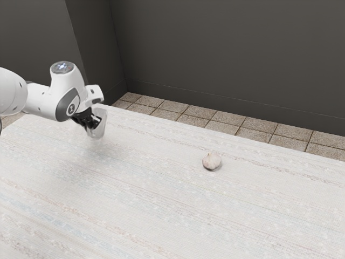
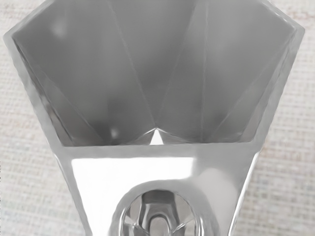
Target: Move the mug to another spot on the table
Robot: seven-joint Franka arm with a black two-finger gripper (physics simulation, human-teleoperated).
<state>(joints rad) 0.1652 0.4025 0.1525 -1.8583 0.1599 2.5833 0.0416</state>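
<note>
A shiny grey faceted mug point(image 1: 99, 129) is at the table's far edge, on the exterior view's left. My black gripper point(image 1: 90, 122) comes down onto its rim, shut on it. The mug sits tilted in the fingers, and I cannot tell whether its base touches the table. In the wrist view, the mug point(image 2: 157, 83) is right under the hand. I look down into its angular open mouth, and its handle loop point(image 2: 162, 211) is close to the camera.
A small pale, garlic-like lump point(image 1: 212, 161) lies on the whitish woven-looking table point(image 1: 161, 205), well toward the exterior view's right of the mug. Beyond the table's far edge are a tiled floor point(image 1: 242, 121) and dark walls.
</note>
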